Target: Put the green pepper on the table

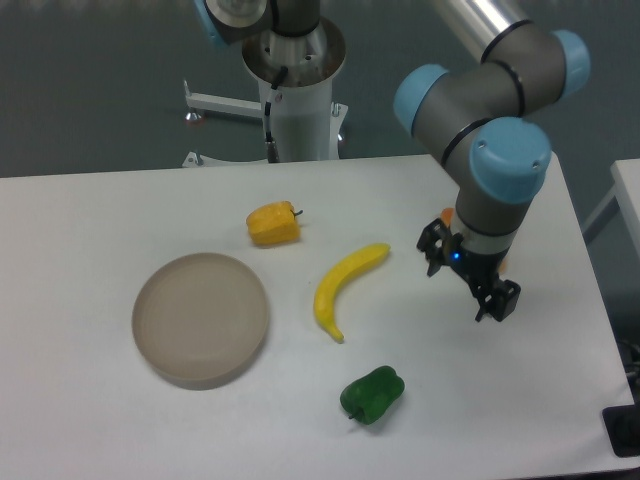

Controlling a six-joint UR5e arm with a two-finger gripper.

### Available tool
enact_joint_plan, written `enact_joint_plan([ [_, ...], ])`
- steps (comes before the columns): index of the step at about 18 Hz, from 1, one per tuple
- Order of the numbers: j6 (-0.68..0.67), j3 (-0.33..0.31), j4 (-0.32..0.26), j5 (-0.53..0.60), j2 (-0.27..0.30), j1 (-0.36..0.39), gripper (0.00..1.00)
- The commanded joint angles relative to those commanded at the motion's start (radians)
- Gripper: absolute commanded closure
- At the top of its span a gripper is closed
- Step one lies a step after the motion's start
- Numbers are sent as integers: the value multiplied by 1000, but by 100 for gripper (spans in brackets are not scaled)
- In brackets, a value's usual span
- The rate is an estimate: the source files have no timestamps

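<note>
The green pepper (372,394) lies on the white table (100,420) near its front edge, glossy and dark, with its stem pointing to the front left. My gripper (463,289) hangs to the pepper's upper right, well apart from it. Its jaws are spread and nothing shows between them. The arm's blue-capped wrist stands over it.
A yellow banana (343,287) lies behind the pepper, to the gripper's left. A yellow-orange pepper (273,224) lies further back. A round beige plate (201,318) sits at the left. A bit of something orange (446,216) shows behind the gripper. The robot's base (297,100) stands at the table's far edge.
</note>
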Motion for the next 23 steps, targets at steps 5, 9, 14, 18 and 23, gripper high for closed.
enact_joint_plan([
  [5, 38, -14, 0, 12, 12, 8, 0],
  [9, 44, -22, 0, 12, 15, 11, 0],
  [14, 44, -28, 3, 14, 14, 9, 0],
  [18, 44, -29, 5, 16, 14, 8, 0],
  [23, 55, -46, 8, 23, 15, 8, 0],
])
